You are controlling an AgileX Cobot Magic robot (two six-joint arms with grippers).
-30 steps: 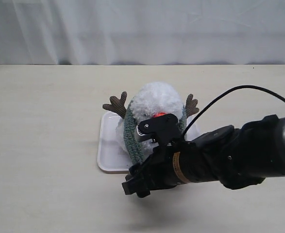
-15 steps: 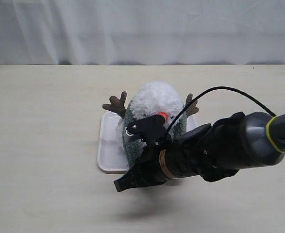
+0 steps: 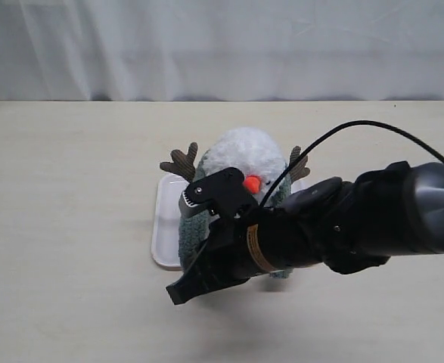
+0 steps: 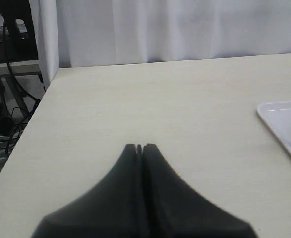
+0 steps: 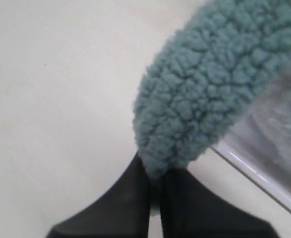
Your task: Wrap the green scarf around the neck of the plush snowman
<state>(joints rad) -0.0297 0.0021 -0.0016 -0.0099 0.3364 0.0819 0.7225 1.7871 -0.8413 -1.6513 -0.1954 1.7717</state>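
Observation:
The plush snowman (image 3: 242, 155) stands on a white tray (image 3: 161, 236), with its orange nose (image 3: 253, 183) facing the camera and brown twig arms out to the sides. The green scarf (image 3: 194, 231) lies around its neck and hangs down its left side. My right gripper (image 3: 178, 290) reaches across in front of the snowman and is shut on the scarf's end. In the right wrist view the fuzzy scarf (image 5: 204, 94) is pinched between the black jaws of the right gripper (image 5: 155, 171). My left gripper (image 4: 140, 147) is shut, empty, over bare table.
The tray's rim (image 5: 264, 186) runs close beside the held scarf end. Its corner (image 4: 284, 124) shows in the left wrist view, off to one side of the left gripper. A white curtain (image 3: 222, 45) hangs behind the table's far edge.
My right gripper has closed on the scarf end and moved left and forward. The scarf's left end has been drawn out from the snowman's body.

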